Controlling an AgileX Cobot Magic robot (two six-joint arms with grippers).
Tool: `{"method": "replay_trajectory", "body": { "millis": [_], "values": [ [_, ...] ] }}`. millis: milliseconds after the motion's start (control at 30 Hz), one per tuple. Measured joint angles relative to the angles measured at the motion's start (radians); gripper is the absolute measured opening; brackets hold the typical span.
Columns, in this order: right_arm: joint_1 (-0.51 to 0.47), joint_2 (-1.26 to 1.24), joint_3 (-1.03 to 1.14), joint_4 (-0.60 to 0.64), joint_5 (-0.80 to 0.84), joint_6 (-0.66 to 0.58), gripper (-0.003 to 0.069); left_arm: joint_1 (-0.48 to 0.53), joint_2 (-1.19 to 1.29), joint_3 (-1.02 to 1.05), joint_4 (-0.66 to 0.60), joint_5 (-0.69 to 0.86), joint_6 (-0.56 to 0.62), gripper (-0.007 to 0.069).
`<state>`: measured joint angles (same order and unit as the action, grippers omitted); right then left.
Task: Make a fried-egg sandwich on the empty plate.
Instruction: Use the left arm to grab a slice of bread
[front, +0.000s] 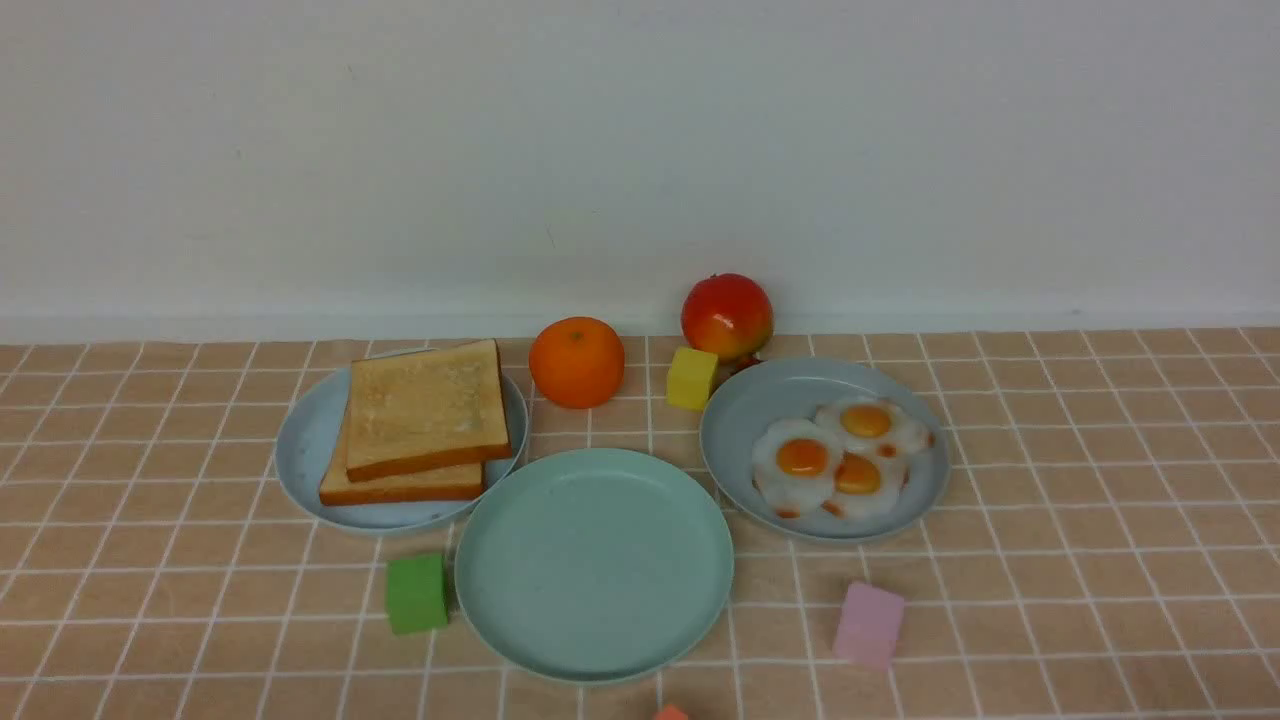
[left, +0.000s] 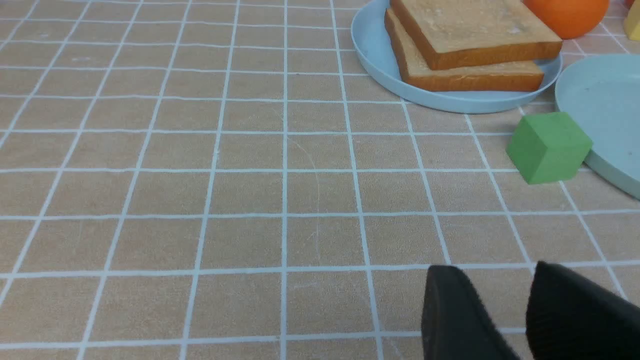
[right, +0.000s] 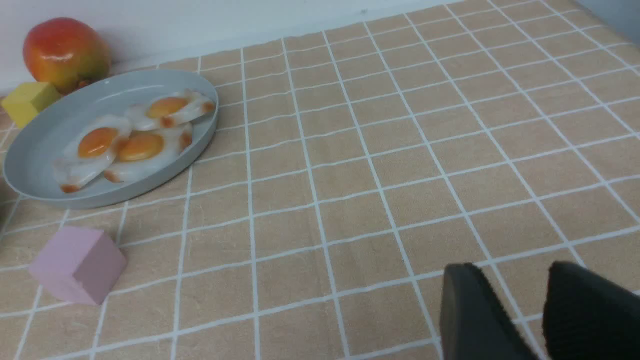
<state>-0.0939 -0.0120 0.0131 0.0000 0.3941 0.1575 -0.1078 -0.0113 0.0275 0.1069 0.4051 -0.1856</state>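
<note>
– Left gripper (left: 496, 280) is hanging over the checked cloth (left: 200, 200), fingers parted and holding nothing. The right gripper (right: 515, 275) is doing the same on its own side. Neither is showing in the front view.
– And where are the sandwich parts sitting?
– Two toast slices (front: 428, 405) are lying stacked on the pale blue plate (front: 300, 450), left of centre. Three fried eggs (front: 838, 455) are overlapping on the grey plate (front: 745, 420), right of centre. The green plate (front: 594, 560) is sitting bare at lower centre.
– How are you expecting them to handle?
– I'm guessing the toast is light and fairly stiff. The top slice is sitting askew, so I'm favouring a pinch across its crust. The eggs are looking thin, glossy and probably floppy, so I'm thinking of gripping the edge of one white and watching that its neighbours aren't coming along.
</note>
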Motion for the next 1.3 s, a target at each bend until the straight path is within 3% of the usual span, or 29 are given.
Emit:
{"method": "replay_trajectory", "body": {
  "millis": [1100,1300],
  "values": [
    [0.000,0.000,0.000,0.000,-0.008,0.000,0.0239,0.000,0.000,0.000,0.004,-0.001,0.000,0.0238],
    [0.000,0.000,0.012,0.000,-0.176,0.000,0.0239,0.000,0.000,0.003,0.007,-0.155,0.000,0.0238]
  ]
}}
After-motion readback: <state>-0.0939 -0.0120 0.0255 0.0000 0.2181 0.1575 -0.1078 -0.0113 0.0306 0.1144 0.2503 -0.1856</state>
